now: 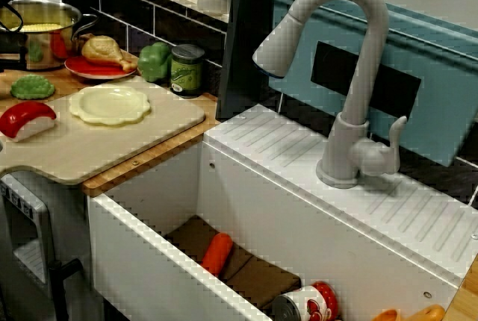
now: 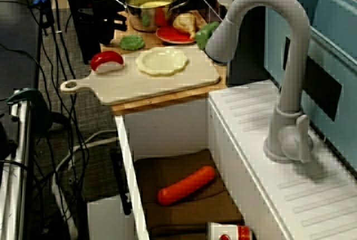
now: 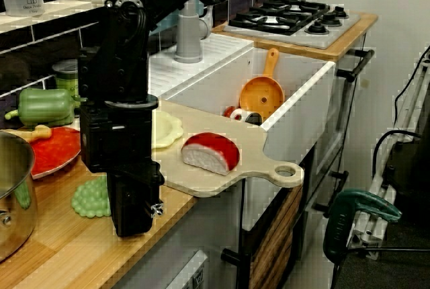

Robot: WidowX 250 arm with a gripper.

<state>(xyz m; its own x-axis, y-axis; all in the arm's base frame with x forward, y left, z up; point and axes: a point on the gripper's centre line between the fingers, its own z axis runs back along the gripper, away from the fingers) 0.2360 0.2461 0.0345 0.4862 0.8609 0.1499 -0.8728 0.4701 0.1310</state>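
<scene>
Wooden counter (image 1: 149, 163) runs beside a white plastic sink (image 1: 261, 209) in the view from the side. There you get a pale cutting board (image 1: 112, 149) carrying a scalloped cream plate (image 1: 110, 104) and a glossy red-and-white toy slice (image 1: 26, 119). The knobbly green toy vegetable (image 1: 31, 87) lies on the wood just beside the board, near a shiny steel pot (image 1: 45, 26). In the view from above, a smooth orange sausage shape (image 2: 186, 185) rests on brown cloth (image 2: 212, 206) down in the sink, well apart from all that. Your view from the counter end shows the boxy black gripper (image 3: 134, 222) low over the wood, in front of the green toy vegetable, between pot and board. Its fingers are hidden by the housing, so you cannot tell whether they touch the vegetable. I'd judge this a gripper already closed low at the counter, and any further descent calls for clearance from the pot's rim and the board's edge.
</scene>
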